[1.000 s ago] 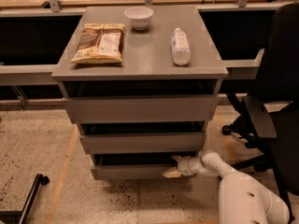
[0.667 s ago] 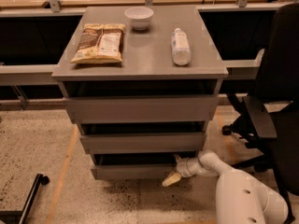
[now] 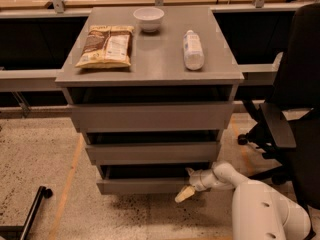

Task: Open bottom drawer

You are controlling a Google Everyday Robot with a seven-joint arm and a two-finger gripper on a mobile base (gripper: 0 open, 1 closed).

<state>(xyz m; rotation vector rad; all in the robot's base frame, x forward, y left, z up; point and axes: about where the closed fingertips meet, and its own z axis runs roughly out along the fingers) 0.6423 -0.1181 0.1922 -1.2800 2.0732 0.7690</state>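
The grey cabinet [image 3: 150, 66] has three handleless drawers. The bottom drawer [image 3: 142, 186] is the lowest, narrowest front, with a dark gap above it. My gripper [image 3: 186, 183] reaches in from the lower right on a white arm [image 3: 260, 206] and sits at the right end of that drawer front. Its fingers are spread: the upper one lies at the front's top edge, and the pale lower fingertip [image 3: 182, 195] hangs below the front's bottom edge. The gripper is open and straddles the panel's right end.
On the cabinet top lie a chip bag [image 3: 106, 45], a white bowl [image 3: 149, 18] and a white bottle [image 3: 193, 49]. A black office chair [image 3: 295, 109] stands close on the right. A black bar with a wheel [image 3: 36, 204] lies on the floor at lower left.
The lower fingertip has swung downward, away from the drawer front, so the fingers stand wider apart. The drawer front has not visibly moved.
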